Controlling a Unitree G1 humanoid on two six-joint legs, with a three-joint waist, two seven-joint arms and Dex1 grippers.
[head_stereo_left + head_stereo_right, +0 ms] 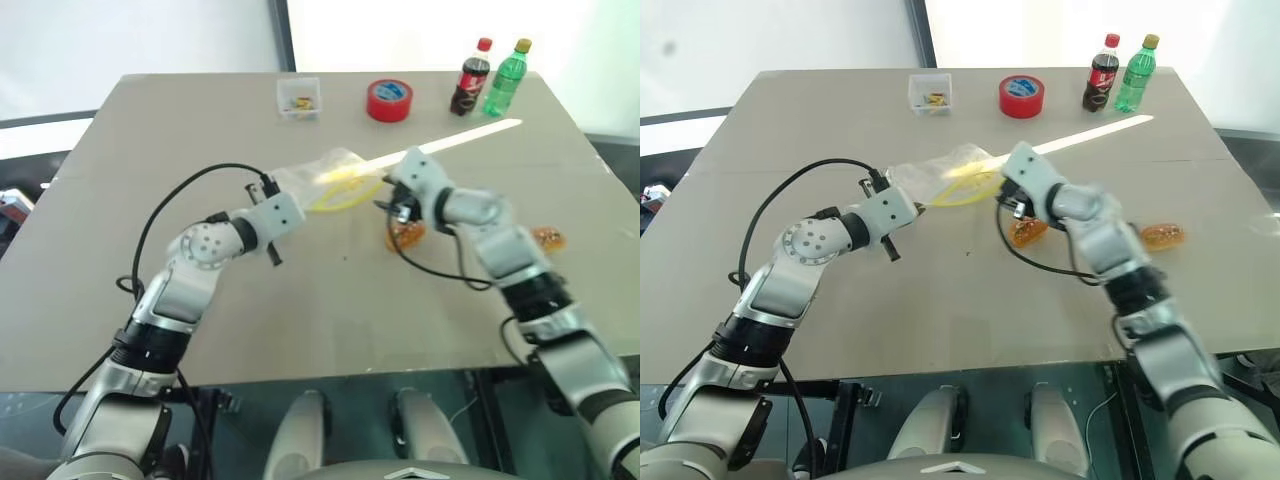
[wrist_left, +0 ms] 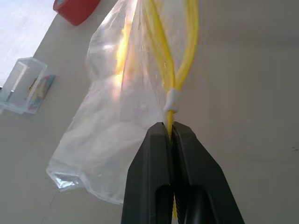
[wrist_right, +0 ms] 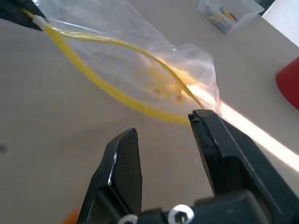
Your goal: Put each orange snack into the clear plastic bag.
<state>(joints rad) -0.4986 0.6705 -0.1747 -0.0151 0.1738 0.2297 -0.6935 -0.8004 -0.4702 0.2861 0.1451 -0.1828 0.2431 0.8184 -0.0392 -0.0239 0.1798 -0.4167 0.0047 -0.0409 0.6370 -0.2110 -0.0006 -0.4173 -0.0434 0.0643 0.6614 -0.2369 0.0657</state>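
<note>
So the clear plastic bag is lying crinkled on the bench, a bit back of the middle, with its yellow zip strip pulled into an open loop on the side facing the robot. The left pincer has its fingers pressed together right on the end of that yellow strip, just below the little white slider, so it's pinching the bag by its edge. You can see the same black fingertips holding that end in the far corner of the right wrist view too.

The right pincer is spread, nothing between the fingers, hanging just in front of the other side of the bag's mouth. One finger sits very close to the yellow loop, but I can't tell if it's actually touching it.

Both orange snacks are still out on the bench. One orange snack is lying just below the right pincer, partly hidden by the wrist and its black cable. The second orange snack is further to the right, beside the right forearm, well apart from the bag.

Along the back edge there's a small clear box, a red tape roll, a cola bottle and a green bottle, the two bottles standing side by side.
</note>
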